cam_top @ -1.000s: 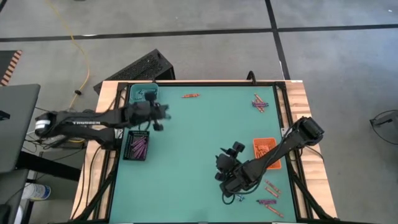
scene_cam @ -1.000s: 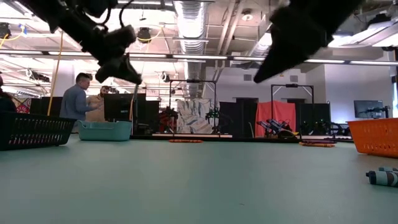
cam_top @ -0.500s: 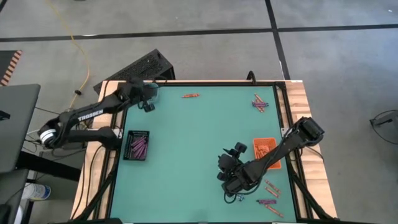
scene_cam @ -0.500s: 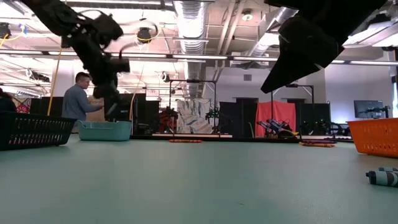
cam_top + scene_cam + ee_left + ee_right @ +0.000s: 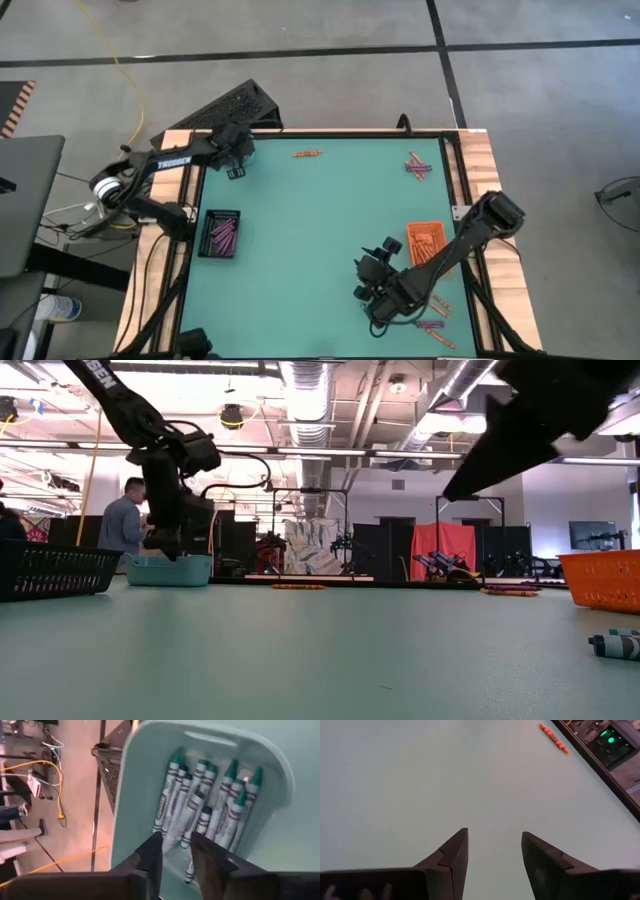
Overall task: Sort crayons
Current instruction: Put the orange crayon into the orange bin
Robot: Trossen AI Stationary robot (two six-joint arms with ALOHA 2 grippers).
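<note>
My left gripper [image 5: 176, 851] hangs open just above the teal tray [image 5: 130, 795] at the table's far left corner, pointing down into it. Several teal-tipped crayons [image 5: 200, 805] lie side by side in that tray, and one [image 5: 196, 845] slants below the gap between the fingers. In the low view the gripper [image 5: 165, 550] sits right over the tray [image 5: 168, 569]. My right gripper [image 5: 362, 285] stands open above bare table at the near right, nothing between its fingers [image 5: 492, 845]. An orange-red crayon [image 5: 552, 738] lies far ahead of it, by the far edge [image 5: 306, 153].
A black tray [image 5: 220, 233] with purple crayons sits at the left, an orange tray [image 5: 424, 238] at the right. Loose crayons lie at the far right [image 5: 418, 165] and near right [image 5: 432, 324]. The middle of the mat [image 5: 300, 250] is bare. A person stands beyond the table [image 5: 122, 520].
My left gripper has swung from above the table beside the black tray toward the far left corner, tipped downward and sunk until it is just over the teal tray. My right gripper has drifted a little toward the near edge.
</note>
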